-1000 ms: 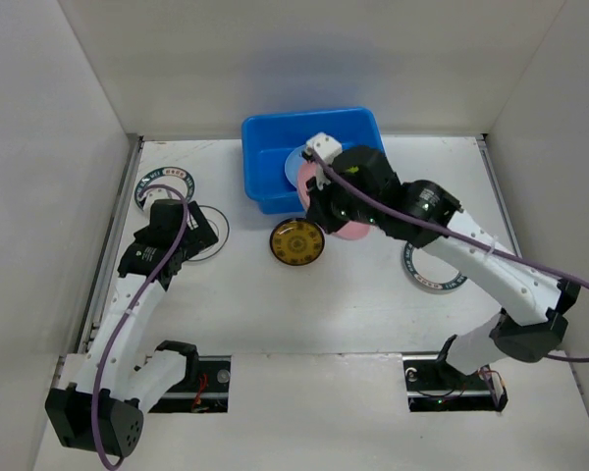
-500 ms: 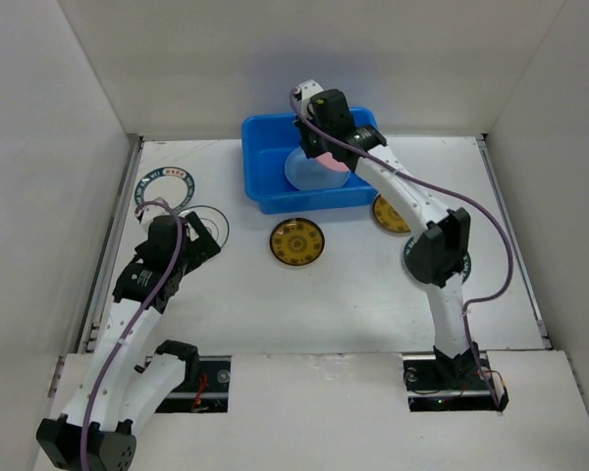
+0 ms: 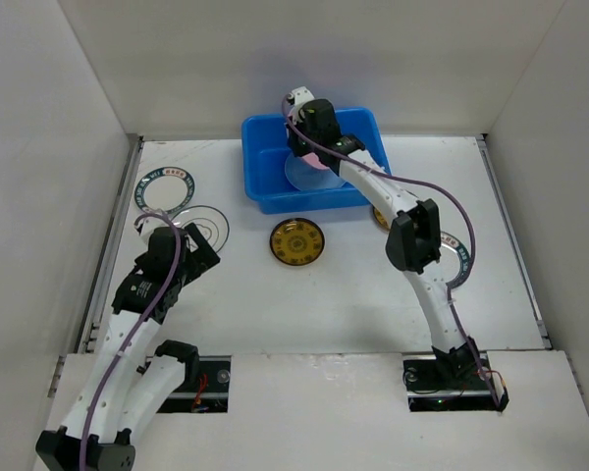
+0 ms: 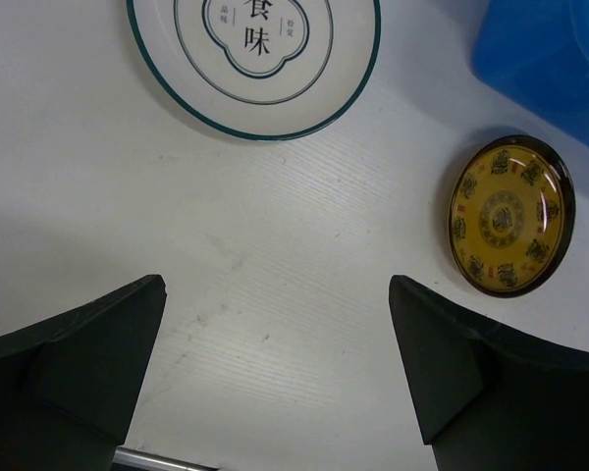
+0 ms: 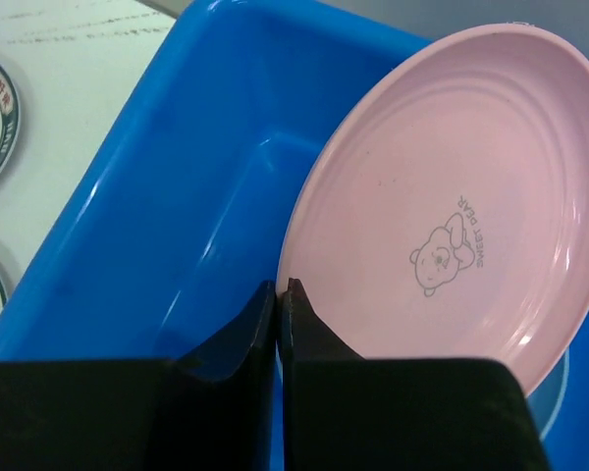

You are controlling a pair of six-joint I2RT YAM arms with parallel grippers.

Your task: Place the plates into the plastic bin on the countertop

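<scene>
My right gripper (image 3: 310, 130) is shut on the rim of the pink plate (image 5: 452, 216) and holds it tilted over the blue plastic bin (image 3: 265, 162). The wrist view shows the gripper (image 5: 279, 289) pinching the plate's left edge above the bin's inside (image 5: 177, 196). A light blue plate (image 3: 300, 177) lies in the bin. My left gripper (image 4: 275, 294) is open and empty above the countertop, in front of a white plate (image 4: 255, 59). A yellow-gold plate (image 3: 296, 241) lies before the bin and also shows in the left wrist view (image 4: 510, 214).
A second white plate (image 3: 167, 185) lies at the far left. Another yellow-gold plate (image 3: 381, 217) and a white plate (image 3: 458, 253) are partly hidden under my right arm. White walls enclose the countertop (image 3: 314, 304).
My right gripper has carried the pink plate from in front of the bin down and back over it, then a little left. My left gripper has drawn back slightly from the white plate.
</scene>
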